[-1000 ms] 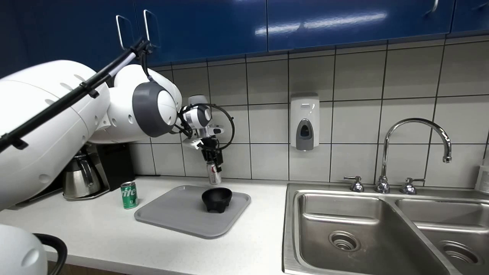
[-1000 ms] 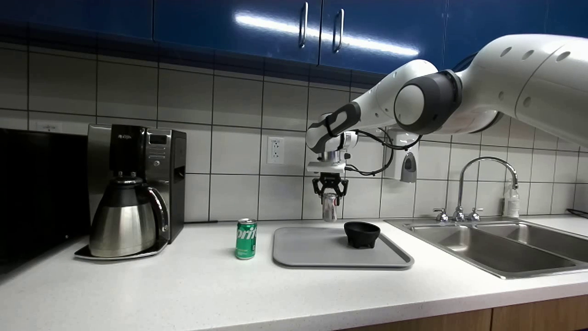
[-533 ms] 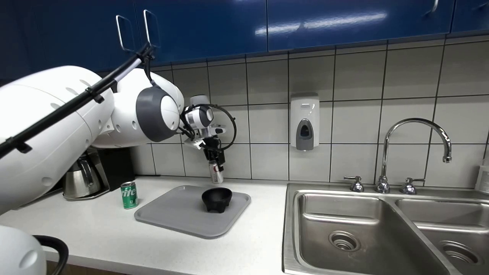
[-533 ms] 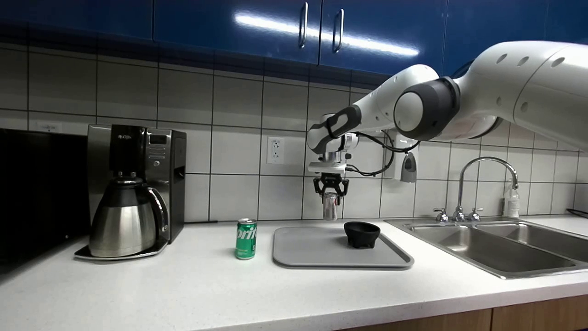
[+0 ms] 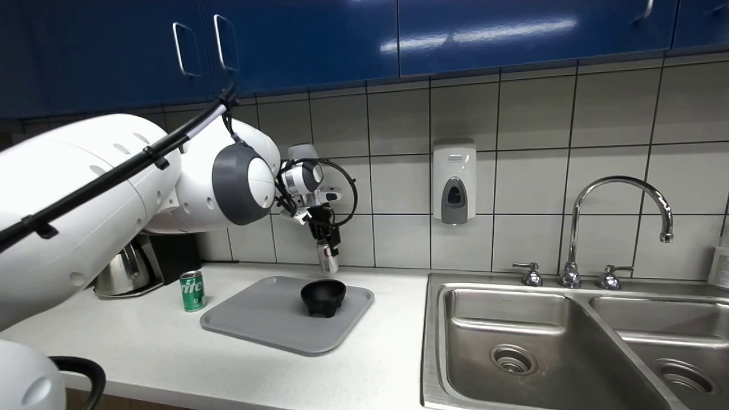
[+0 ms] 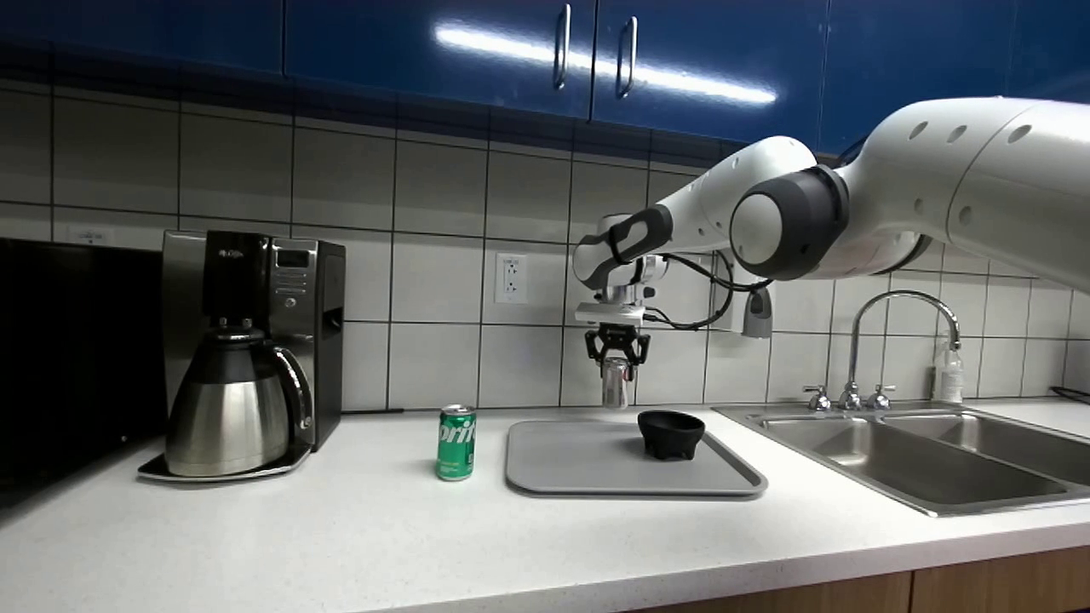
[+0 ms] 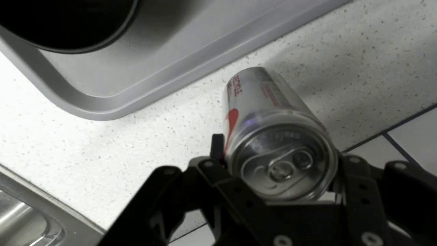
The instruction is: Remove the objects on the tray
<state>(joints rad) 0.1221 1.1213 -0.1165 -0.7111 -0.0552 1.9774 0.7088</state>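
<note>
The grey tray (image 5: 256, 319) lies on the counter and bears the black bowl (image 5: 323, 295), upright near its right end in both exterior views (image 6: 671, 434). The green can (image 6: 456, 443) stands upright on the counter, off the tray, to its left. My gripper (image 6: 616, 373) points down, shut on a slim silver can (image 6: 615, 390) with red print. In the wrist view, the silver can (image 7: 263, 92) is between the fingers (image 7: 278, 153), over the counter beyond the tray's back edge, apart from the tray. It appears slightly above the counter. No shaker with a reddish top is in view.
The tiled wall (image 5: 398, 239) rises close behind the held can. The steel sink (image 5: 433, 341) with its faucet (image 5: 621, 179) is right of the tray. The coffee pot (image 6: 228, 417) and coffee maker (image 6: 328, 340) stand at the left. A soap dispenser (image 5: 454, 182) hangs on the wall.
My gripper has shifted a little to the right in both exterior views with the silver can held in it. The upper arm has sunk lower. The bowl, tray and green can have not moved.
</note>
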